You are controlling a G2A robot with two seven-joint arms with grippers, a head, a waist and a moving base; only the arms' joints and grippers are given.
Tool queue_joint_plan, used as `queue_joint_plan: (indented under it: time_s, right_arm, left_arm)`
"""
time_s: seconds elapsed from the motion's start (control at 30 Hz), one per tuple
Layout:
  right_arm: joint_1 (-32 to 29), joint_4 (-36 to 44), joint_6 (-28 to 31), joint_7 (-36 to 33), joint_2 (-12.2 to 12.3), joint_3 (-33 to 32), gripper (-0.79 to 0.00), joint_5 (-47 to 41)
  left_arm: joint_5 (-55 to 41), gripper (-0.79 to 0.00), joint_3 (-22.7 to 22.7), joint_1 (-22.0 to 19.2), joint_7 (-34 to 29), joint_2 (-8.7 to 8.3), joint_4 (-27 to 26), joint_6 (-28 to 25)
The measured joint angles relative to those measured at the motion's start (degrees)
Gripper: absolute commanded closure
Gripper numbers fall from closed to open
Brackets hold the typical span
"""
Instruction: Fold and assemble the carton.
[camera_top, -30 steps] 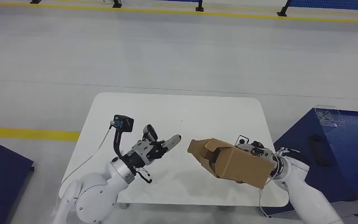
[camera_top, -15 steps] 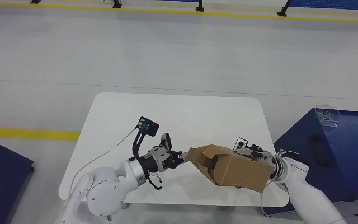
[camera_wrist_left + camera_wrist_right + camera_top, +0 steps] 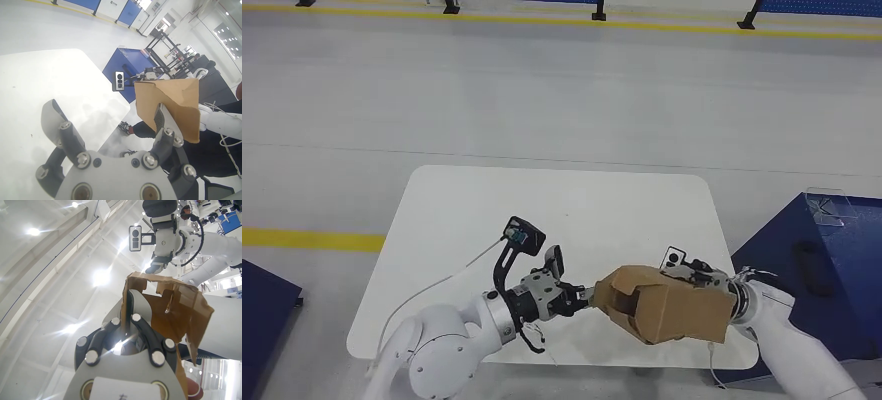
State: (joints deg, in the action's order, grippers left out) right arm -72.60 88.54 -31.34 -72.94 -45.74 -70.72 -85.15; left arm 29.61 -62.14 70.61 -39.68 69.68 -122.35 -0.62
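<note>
Carton (image 3: 667, 305) hung in the air by the table's (image 3: 542, 200) near right corner in the top view. Its long axis ran side to side between my two arms, and its flapped end pointed at the left gripper (image 3: 582, 298), which sat right at that end. I judged it the arm placed to press the flaps.

Through the left wrist camera, the left gripper stood wide open and gripped nothing. One finger (image 3: 160, 117) lay against the carton's brown flap, while the other stood apart from the cardboard, out over the table.

Through the right wrist camera, the right gripper (image 3: 125, 306) was closed on one side wall of the carton, with one finger inside and the wall pinched between them. The carton's body ran straight away from it toward the left gripper beyond the far rim.
</note>
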Motion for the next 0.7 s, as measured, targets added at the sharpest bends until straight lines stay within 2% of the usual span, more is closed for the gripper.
queue_joint_plan:
  time_s: [0.33,0.7]
  right_arm:
    - [0.2,-1.5,1.0,-1.0,-0.3,-1.2,0.0,2.3]
    - [0.1,-1.6,1.5,-0.6,-0.9,-1.6,0.0,3.7]
  left_arm:
    - [0.2,-0.785,-1.2,2.2,1.6,-0.29,-1.4,-0.5]
    - [0.2,-0.785,1.7,-0.3,0.1,0.06,0.5,-0.2]
